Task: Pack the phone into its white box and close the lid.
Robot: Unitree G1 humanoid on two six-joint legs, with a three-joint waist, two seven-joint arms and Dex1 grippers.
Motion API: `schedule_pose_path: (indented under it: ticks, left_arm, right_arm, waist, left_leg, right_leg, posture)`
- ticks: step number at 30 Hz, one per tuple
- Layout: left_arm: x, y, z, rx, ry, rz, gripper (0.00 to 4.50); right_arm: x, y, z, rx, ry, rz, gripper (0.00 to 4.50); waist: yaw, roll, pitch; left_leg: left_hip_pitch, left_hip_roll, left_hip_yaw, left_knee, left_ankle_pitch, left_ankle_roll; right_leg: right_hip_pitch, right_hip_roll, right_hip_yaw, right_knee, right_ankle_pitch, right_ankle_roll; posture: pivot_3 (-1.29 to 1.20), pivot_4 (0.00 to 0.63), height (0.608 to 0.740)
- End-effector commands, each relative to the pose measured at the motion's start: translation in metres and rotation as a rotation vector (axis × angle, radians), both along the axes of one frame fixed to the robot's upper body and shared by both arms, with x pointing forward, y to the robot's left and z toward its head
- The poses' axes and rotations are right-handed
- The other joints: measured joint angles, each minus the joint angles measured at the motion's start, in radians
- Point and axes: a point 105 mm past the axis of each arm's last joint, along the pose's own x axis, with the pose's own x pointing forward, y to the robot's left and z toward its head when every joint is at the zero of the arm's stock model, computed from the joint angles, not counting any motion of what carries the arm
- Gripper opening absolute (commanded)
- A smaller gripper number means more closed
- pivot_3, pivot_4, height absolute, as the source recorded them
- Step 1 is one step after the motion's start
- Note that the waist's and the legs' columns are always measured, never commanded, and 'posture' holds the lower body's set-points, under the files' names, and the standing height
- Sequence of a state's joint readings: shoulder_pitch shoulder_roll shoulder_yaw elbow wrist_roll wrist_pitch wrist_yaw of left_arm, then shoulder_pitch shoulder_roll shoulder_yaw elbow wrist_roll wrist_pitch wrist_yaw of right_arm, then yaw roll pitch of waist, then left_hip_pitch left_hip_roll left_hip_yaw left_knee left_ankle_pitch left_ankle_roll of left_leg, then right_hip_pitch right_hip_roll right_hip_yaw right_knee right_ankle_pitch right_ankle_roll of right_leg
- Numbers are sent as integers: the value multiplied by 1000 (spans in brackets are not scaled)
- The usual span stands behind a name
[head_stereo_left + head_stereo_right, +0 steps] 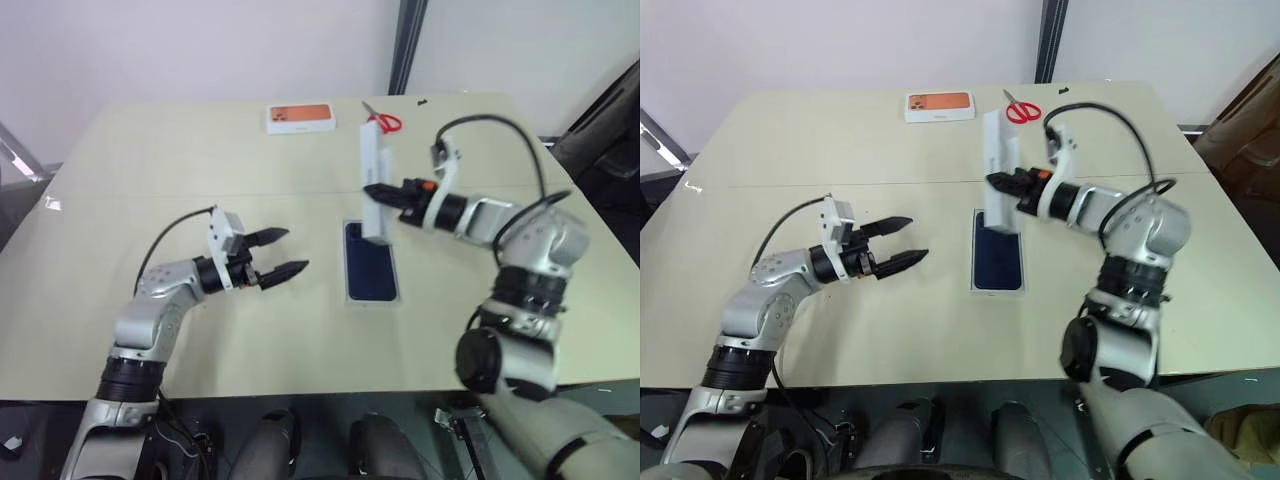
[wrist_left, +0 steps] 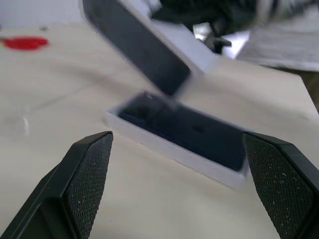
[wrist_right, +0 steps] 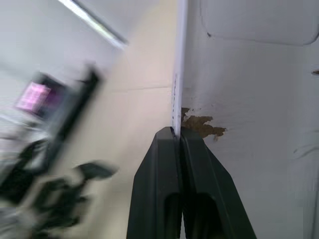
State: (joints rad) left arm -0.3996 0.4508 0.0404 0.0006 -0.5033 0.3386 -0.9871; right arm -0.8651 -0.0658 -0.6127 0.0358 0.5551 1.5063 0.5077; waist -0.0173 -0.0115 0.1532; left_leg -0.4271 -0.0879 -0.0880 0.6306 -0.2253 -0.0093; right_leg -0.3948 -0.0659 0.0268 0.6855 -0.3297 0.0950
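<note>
Phone (image 1: 371, 262) lies flat inside white box (image 1: 372, 298) at table (image 1: 150, 160) centre. Right pincer (image 1: 372, 190) clamped on edge of lid (image 1: 373, 180), held upright above box's far end, lower edge near box. Left pincer (image 1: 287, 252) spread apart, empty, hovering left of box. Orange-printed box (image 1: 300, 118) and red scissors (image 1: 383, 121) at table's far side.

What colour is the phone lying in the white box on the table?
Dark navy blue; the phone shows best in the right eye view, inside the white box.
</note>
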Motion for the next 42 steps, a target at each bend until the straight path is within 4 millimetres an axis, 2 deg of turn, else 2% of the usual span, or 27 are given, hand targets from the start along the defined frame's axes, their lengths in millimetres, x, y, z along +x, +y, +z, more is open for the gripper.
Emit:
schedule_pose_path:
  ticks: [1, 5, 8, 11, 14, 17, 21, 25, 29, 32, 35, 37, 39, 41, 42]
  left_arm:
    - [5, 13, 18, -49, -24, 42, 4366]
    - [9, 21, 25, -72, -21, 63, 4366]
    - [8, 21, 24, -57, -22, 61, 4366]
    - [6, 20, 18, -40, 1, 41, 4366]
    - [3, 16, 5, -10, 29, 22, 3540]
    - [0, 11, -2, -16, 78, -1, 2026]
    - [-5, -1, -14, 4, 112, -34, 67]
    - [-7, -24, -25, 12, 116, -55, 67]
    - [-3, -43, -31, -9, 118, -47, 0]
    - [-1, -51, -32, -17, 110, -44, 0]
    - [1, -61, -28, -41, 105, -58, 0]
    - [3, -68, -24, -55, 100, -68, 0]
    - [5, -74, -21, -66, 93, -74, 0]
    - [5, -77, -19, -69, 89, -79, 0]
    - [5, -77, -20, -67, 88, -81, 0]
  right_arm:
    - [-19, 14, 14, 151, -22, 49, 32]
    - [-44, 42, 3, 201, -14, 140, 32]
    - [-52, 49, -10, 206, 39, 171, 32]
    - [-60, 50, -33, 94, 90, 190, 32]
    - [-58, 47, -47, 73, 163, 183, 0]
    - [-57, 48, -47, 69, 176, 184, 0]
    - [-46, 39, -48, 50, 191, 124, 0]
    - [-43, 34, -51, 30, 195, 121, 0]
    - [-38, 27, -47, 40, 190, 107, 1344]
    - [-34, 20, -43, 19, 166, 77, 2934]
    - [-30, 1, -27, 4, 80, 34, 4430]
    - [-27, -20, -15, -45, -11, -27, 4481]
    - [-24, -44, -6, -189, -141, -106, 4481]
    - [-21, -64, 3, -172, -169, -134, 4481]
    - [-18, -75, 2, -242, -197, -166, 4481]
  waist:
    - [-1, 0, 0]
    - [0, 1, 0]
    - [-1, 1, 0]
    - [-5, 1, 0]
    - [-7, 2, -1]
    - [-7, 2, -1]
    - [-3, 2, -1]
    - [1, 2, -1]
    - [-2, 2, -1]
    - [-3, 2, -1]
    - [1, 2, -1]
    - [4, 2, -1]
    - [8, 2, -1]
    - [4, 2, -1]
    - [0, 2, -1]
  left_leg:
    - [0, 0, 0, 0, 0, 0]
    - [0, 0, 0, 0, 1, -3]
    - [0, -1, 0, 0, 1, -1]
    - [0, 0, 0, -1, 0, -1]
    - [0, 0, 1, -1, 0, -1]
    - [1, 0, 0, -1, 0, 0]
    - [1, 0, 0, -1, 0, 0]
    - [1, 0, 0, -1, 0, 0]
    - [1, 0, 0, -1, 0, 0]
    - [1, 0, 1, -1, 0, 0]
    - [0, 0, 1, 0, 0, 0]
    - [0, 0, 1, 0, 0, 1]
    - [0, 0, 1, 0, -1, 2]
    - [0, -1, 1, 1, -1, 3]
    - [1, 0, 1, 1, -1, 3]
  right_leg:
    - [0, 0, 0, 0, 0, 0]
    - [0, 0, 0, 1, 0, 0]
    - [0, 0, 0, 0, 0, 0]
    - [-1, 0, 0, 1, 0, 0]
    - [-1, 0, 1, 1, 0, 0]
    - [0, 0, 1, 0, 0, 0]
    - [0, 0, 1, 0, 0, 0]
    - [1, 0, 1, -1, 0, 0]
    - [1, 0, 1, 0, 0, 0]
    - [0, 0, 1, 0, 0, 0]
    - [0, 0, 1, 0, 0, 0]
    - [1, 0, 0, -1, 0, 0]
    - [1, 0, 0, -1, 0, 0]
    - [3, 0, 0, -3, 0, 0]
    - [3, 0, 0, -3, 0, 0]
  posture:
    - [0, 150, 734]
    - [0, 150, 734]
    - [0, 150, 734]
    - [0, 150, 734]
    - [0, 150, 734]
    - [0, 150, 734]
    - [0, 150, 734]
    - [0, 150, 734]
    - [0, 150, 734]
    - [0, 150, 734]
    - [0, 150, 734]
    - [0, 150, 734]
    - [0, 150, 734]
    - [0, 150, 734]
    - [0, 150, 734]
